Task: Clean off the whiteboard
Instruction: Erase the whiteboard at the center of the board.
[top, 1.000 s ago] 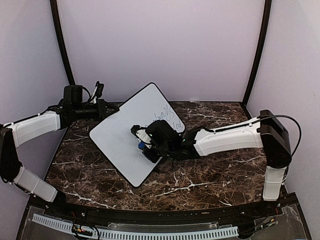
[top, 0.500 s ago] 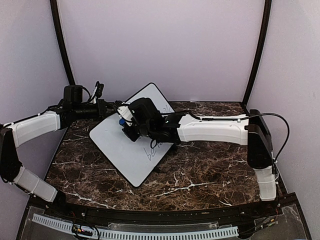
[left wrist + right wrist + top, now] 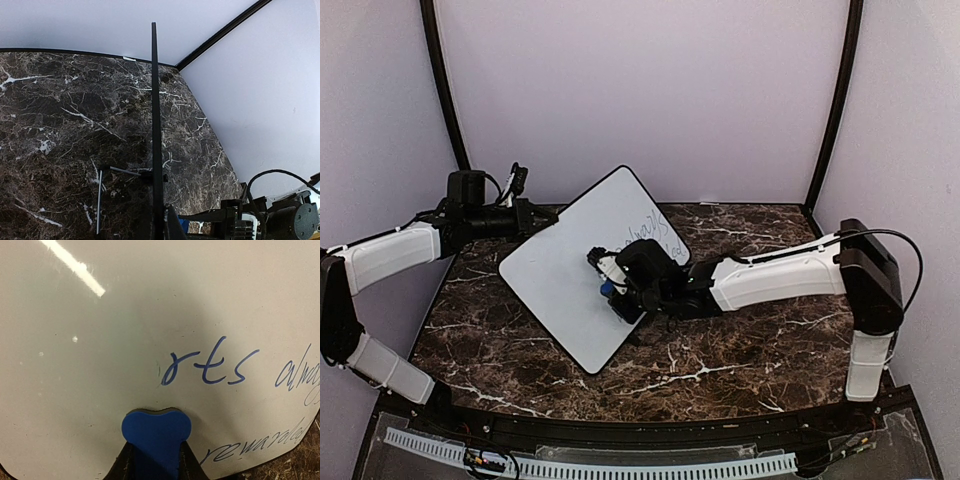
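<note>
The whiteboard [image 3: 560, 275] stands tilted on the marble table, with blue handwriting [image 3: 648, 235] near its right corner. My left gripper [image 3: 534, 218] is shut on the whiteboard's upper left rim; the left wrist view shows the whiteboard [image 3: 153, 100] edge-on as a thin black line. A blue eraser [image 3: 156, 432] is pressed flat against the whiteboard [image 3: 100, 365], with my right gripper [image 3: 155, 455] shut on it. It sits just below the letters "rts" [image 3: 207, 367]. From above, the right gripper [image 3: 607, 281] is over the board's middle right.
A thin metal prop [image 3: 99, 200] holds the board up from behind. The dark marble tabletop [image 3: 740, 350] is bounded by lilac walls and two black corner posts [image 3: 833, 100]. My right arm [image 3: 780, 278] reaches across the table's right half.
The right gripper swept the eraser up and left across the board, then came back down right to nearly where it began. The left arm and the board stayed put.
</note>
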You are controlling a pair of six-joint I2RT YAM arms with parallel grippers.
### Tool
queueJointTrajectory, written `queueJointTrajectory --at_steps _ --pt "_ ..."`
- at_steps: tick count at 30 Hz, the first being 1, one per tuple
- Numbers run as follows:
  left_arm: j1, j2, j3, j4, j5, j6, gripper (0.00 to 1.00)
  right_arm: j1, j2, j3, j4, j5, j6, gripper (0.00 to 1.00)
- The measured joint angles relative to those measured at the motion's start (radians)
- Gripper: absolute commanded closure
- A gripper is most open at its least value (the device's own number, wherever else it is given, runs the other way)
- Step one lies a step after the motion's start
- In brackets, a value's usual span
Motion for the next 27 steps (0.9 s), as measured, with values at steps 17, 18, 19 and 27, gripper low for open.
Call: queueJointTrajectory --at_steps 17,18,19,27 --pt "0.005 0.0 0.0 0.0 -0.01 0.0 1.0 -0.004 0.214 0.525 -0.102 0.024 -0.083 0.79" --pt "0.005 0.0 0.0 0.0 -0.011 0.001 1.0 -0.004 0.216 0.528 -0.102 0.024 -0.085 0.79" --pt "0.005 0.0 0.0 0.0 -0.012 0.001 1.0 -0.005 0.216 0.527 -0.102 0.023 -0.087 0.79" --pt "0.005 0.0 0.0 -0.001 -0.013 0.001 1.0 -0.008 0.105 0.248 -0.003 0.006 -0.052 0.8"
